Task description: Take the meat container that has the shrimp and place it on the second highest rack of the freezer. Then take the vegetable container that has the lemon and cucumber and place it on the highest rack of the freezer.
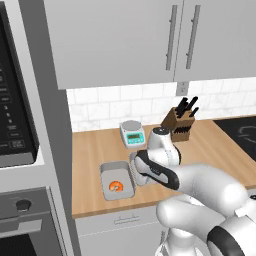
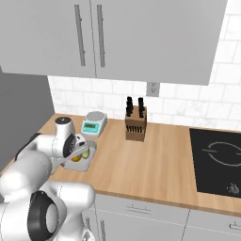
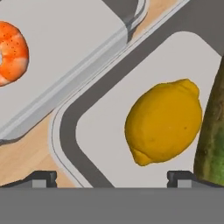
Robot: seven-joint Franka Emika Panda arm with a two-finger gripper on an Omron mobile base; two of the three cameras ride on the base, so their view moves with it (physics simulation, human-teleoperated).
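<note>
Still on step one: shrimp tray (image 1: 117, 181) on counter (image 1: 90, 150), untouched, shrimp (image 3: 11, 52) inside. Gripper (image 3: 111, 177) spread wide, empty, hovering over lemon (image 3: 164, 121) and cucumber (image 3: 214, 131) tray (image 3: 65, 127) just beside. Next, likely: shift to shrimp tray rim, lower, pinch.

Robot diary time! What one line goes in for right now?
gripper: open | over: lemon tray's near rim | holding: nothing | shrimp tray: on counter, untouched
</note>
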